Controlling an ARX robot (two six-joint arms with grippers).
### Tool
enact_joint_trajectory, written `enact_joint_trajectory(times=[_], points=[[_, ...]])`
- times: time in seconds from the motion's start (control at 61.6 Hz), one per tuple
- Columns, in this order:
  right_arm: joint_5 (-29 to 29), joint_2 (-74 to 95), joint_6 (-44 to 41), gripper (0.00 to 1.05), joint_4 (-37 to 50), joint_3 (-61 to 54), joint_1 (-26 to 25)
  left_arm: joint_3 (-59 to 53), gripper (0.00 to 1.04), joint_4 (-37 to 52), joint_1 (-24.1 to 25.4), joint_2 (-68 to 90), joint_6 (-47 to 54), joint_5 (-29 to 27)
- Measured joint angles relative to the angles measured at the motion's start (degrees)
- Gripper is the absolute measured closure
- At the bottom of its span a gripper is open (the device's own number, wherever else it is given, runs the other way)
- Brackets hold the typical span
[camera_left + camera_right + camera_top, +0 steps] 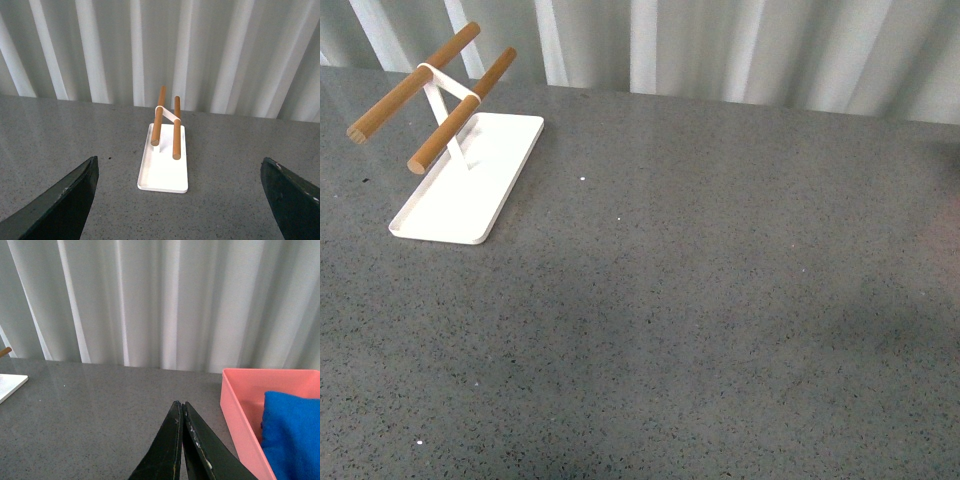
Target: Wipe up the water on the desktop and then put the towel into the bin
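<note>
The dark-grey speckled desktop [700,300] fills the front view; neither arm shows there. The bright blue towel [292,432] lies inside the pink bin [240,415], seen only in the right wrist view. My right gripper [181,405] is shut and empty, above the desktop just beside the bin's near wall. My left gripper [180,180] is open and empty, its dark fingers [65,205] spread wide above the desktop, facing the white tray [162,167]. I see no water on the desktop.
A white tray [470,180] with a stand of two wooden rods [460,105] stands at the back left of the desktop. A white corrugated wall [720,45] runs along the far edge.
</note>
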Motion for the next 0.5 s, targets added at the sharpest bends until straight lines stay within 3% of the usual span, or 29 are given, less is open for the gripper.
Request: enact_joint_trajectory(times=[0.503], points=[[-0.02, 0.0, 0.02, 0.08, 0.0, 0.0, 0.0, 0.0, 0.07, 0.0, 0.02, 0.0, 0.0, 0.0]])
